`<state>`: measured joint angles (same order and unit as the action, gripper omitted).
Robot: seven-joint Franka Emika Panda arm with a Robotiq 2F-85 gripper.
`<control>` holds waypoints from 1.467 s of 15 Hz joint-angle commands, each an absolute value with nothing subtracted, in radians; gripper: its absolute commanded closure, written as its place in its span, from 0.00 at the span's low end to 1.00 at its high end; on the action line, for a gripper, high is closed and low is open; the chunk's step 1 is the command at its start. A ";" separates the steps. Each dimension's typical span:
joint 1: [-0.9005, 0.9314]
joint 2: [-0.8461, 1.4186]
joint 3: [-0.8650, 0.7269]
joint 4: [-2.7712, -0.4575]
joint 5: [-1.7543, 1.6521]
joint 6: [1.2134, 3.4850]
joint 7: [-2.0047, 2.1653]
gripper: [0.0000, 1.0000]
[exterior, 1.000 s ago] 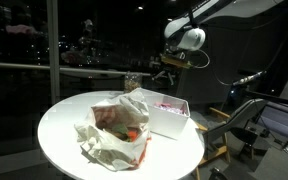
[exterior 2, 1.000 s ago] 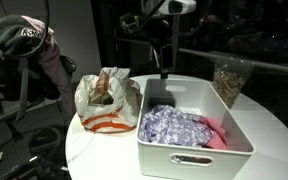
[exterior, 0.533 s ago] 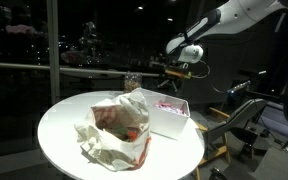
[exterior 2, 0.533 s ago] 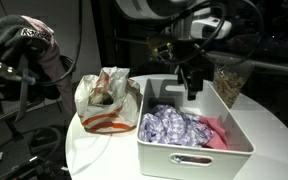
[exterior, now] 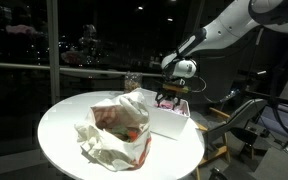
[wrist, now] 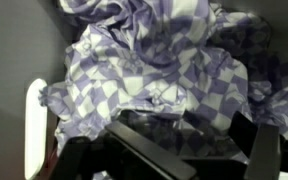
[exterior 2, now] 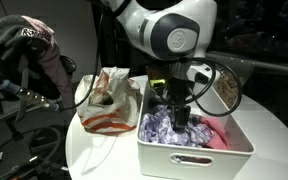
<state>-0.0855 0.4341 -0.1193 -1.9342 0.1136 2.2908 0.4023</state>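
my fingers point(exterior 2: 181, 116) hang spread wide and empty, just above the purple checked cloth point(wrist: 154, 70) bunched in the white bin point(exterior 2: 240, 132) by the desk's point(exterior: 64, 125) edge. i judge this the reach: next calls for sinking onto a fold, then pinching.

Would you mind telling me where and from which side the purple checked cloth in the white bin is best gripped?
Probably take a raised fold near the middle of the purple checked cloth, coming straight down: it lies in a crumpled heap, and the walls of the white bin block the sides. The gripper hangs over it, jaws open.
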 commanded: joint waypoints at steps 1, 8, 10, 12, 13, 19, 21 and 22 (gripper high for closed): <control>-0.076 0.438 -0.124 -1.963 0.111 2.296 0.377 0.00; -0.080 0.521 -0.120 -1.940 0.085 2.327 0.287 0.32; -0.081 0.526 -0.119 -1.941 0.085 2.338 0.267 0.49; -0.084 0.526 -0.117 -1.945 0.093 2.344 0.257 0.65; -0.084 0.520 -0.115 -1.950 0.099 2.343 0.256 0.71; -0.068 0.405 -0.115 -1.998 0.103 2.317 0.283 1.00; -0.060 0.317 -0.115 -2.032 0.100 2.329 0.285 0.99; -0.057 0.277 -0.115 -2.043 0.097 2.329 0.284 0.99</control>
